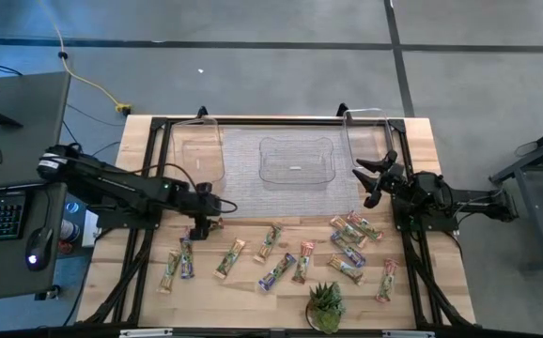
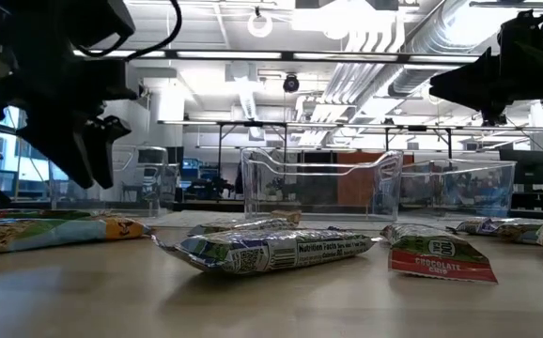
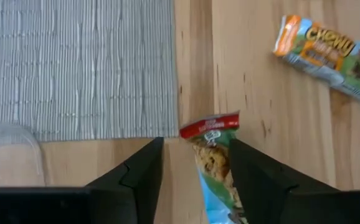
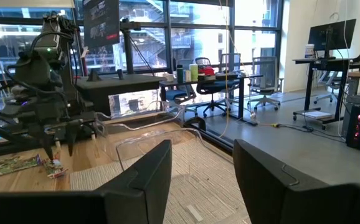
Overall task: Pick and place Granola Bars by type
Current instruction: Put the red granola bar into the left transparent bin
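Note:
Several granola bars lie flat on the wooden table's near half, among them a tan-orange one (image 1: 231, 258), a purple-blue one (image 1: 277, 272) and a green-and-red one (image 1: 365, 228). My left gripper (image 1: 199, 225) is open and points down. Its fingers stand on either side of a green-and-red bar (image 3: 214, 155), whose red end (image 3: 210, 126) shows between them. A tan-orange bar (image 3: 326, 53) lies beyond it. My right gripper (image 1: 370, 178) is open and raised over the table's right side, near the right-hand bin, touching nothing. My left gripper comes from above and straddles the green-and-red bar near its red end (image 3: 210, 126), with the fingers across the bar. The bar lies flat on the table. One finger (image 3: 255, 177) overlaps the bar's edge; I cannot tell whether it touches.
Three clear plastic bins stand along the far side: left (image 1: 201, 150), middle (image 1: 295, 161), right (image 1: 365, 141). A grey mat (image 1: 253, 192) lies under the middle one. A small green potted plant (image 1: 325, 305) stands at the near edge. Black frame bars run along the table's sides.

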